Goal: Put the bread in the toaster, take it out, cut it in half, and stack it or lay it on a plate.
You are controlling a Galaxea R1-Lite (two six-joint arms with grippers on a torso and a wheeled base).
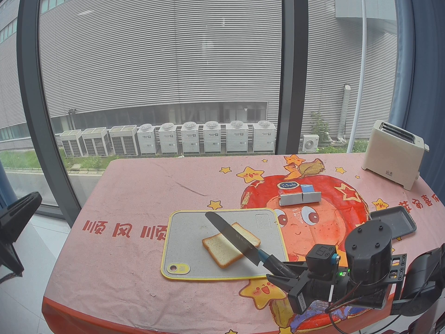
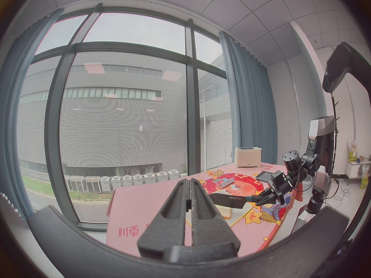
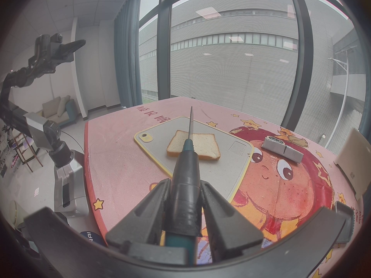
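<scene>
The pale square bread slice (image 1: 222, 254) lies flat and uncut on the grey, yellow-rimmed cutting board (image 1: 194, 260), so we judge halving to be the step in hand. The dark-bladed, teal-handled knife (image 1: 234, 237) lines up edge-down across its middle; whether it touches, we cannot tell. The right gripper (image 3: 184, 184) clamps the handle between its fingers. The left gripper (image 2: 189, 186) hangs clear of the pink-clothed bench (image 1: 139, 195), fingers pressed together on nothing.
</scene>
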